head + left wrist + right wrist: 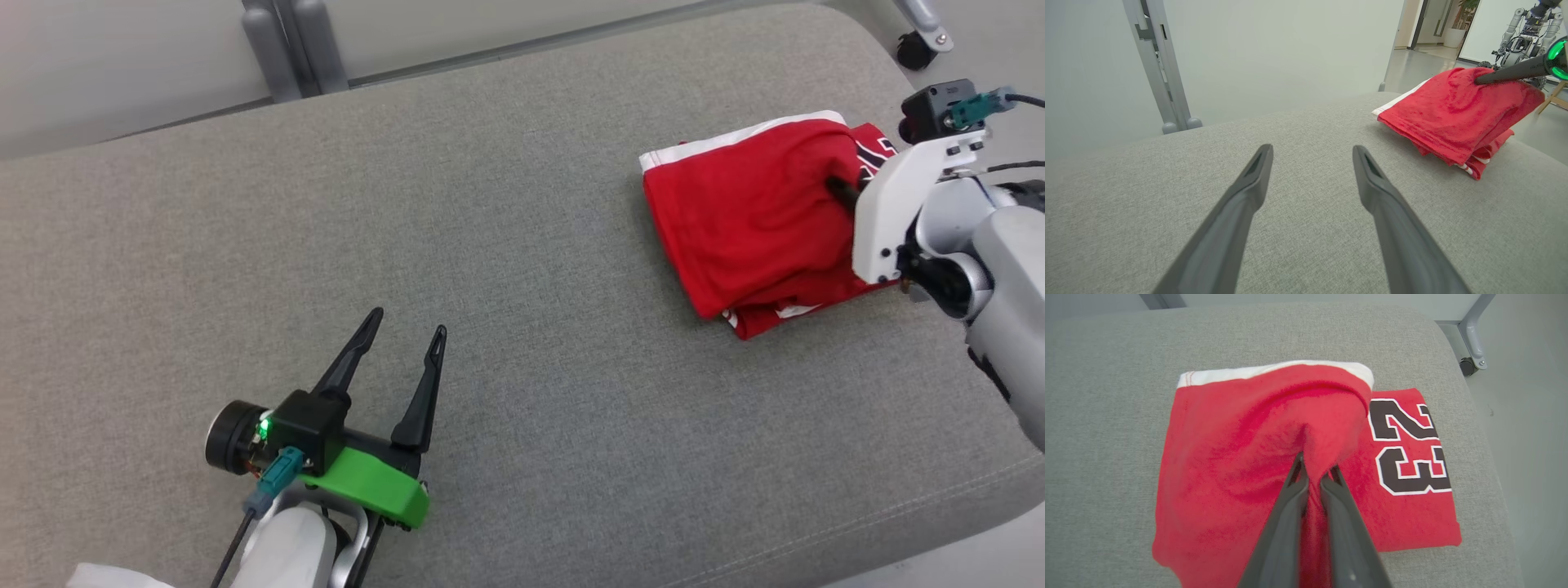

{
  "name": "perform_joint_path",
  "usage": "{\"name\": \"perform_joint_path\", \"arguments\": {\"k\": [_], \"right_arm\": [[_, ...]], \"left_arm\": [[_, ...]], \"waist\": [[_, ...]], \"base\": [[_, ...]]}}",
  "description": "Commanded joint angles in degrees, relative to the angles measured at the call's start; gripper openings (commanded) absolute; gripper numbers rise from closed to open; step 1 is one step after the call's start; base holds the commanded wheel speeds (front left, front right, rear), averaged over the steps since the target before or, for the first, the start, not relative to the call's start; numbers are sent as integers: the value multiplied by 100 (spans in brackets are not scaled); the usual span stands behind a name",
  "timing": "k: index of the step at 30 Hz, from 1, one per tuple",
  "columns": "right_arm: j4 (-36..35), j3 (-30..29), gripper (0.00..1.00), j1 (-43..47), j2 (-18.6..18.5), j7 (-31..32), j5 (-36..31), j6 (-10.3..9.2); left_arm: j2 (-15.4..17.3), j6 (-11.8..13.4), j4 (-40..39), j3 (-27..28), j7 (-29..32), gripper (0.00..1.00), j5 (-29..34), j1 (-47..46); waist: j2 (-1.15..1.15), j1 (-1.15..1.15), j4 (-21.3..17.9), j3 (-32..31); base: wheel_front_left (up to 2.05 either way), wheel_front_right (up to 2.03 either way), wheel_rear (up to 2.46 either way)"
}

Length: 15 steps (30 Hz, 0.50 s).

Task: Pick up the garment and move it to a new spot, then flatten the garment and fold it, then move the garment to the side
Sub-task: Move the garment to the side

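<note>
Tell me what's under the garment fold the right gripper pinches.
The right gripper pinches the garment fold; beneath shows a lower layer with black 23, on grey cushion. The rest is covered.

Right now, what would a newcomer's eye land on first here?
The red garment lies folded at the right end of the grey cushion, a black 23 showing on its lower layer. The right gripper has its jaws shut on a raised fold; the left gripper, open, is at the head view's lower left.

Three views, one grey cushion (522, 245)
Head looks down from above; left wrist low and farther off; right wrist close above the red garment (1229, 457) all share
</note>
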Motion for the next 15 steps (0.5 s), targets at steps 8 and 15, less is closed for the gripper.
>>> {"name": "perform_joint_path", "arguments": {"k": [8, 15], "right_arm": [[477, 33, 3, -55, -581, -320, -213, -2], [1273, -75, 100, -9, -495, -797, -331, -1]], "left_arm": [[171, -13, 93, -132, -16, 100, -97, -417], [143, -14, 152, -105, -16, 100, -151, -412]], "waist": [[0, 0, 243, 822], [0, 0, 479, 692]], "base": [[0, 0, 0], [0, 0, 0]]}}
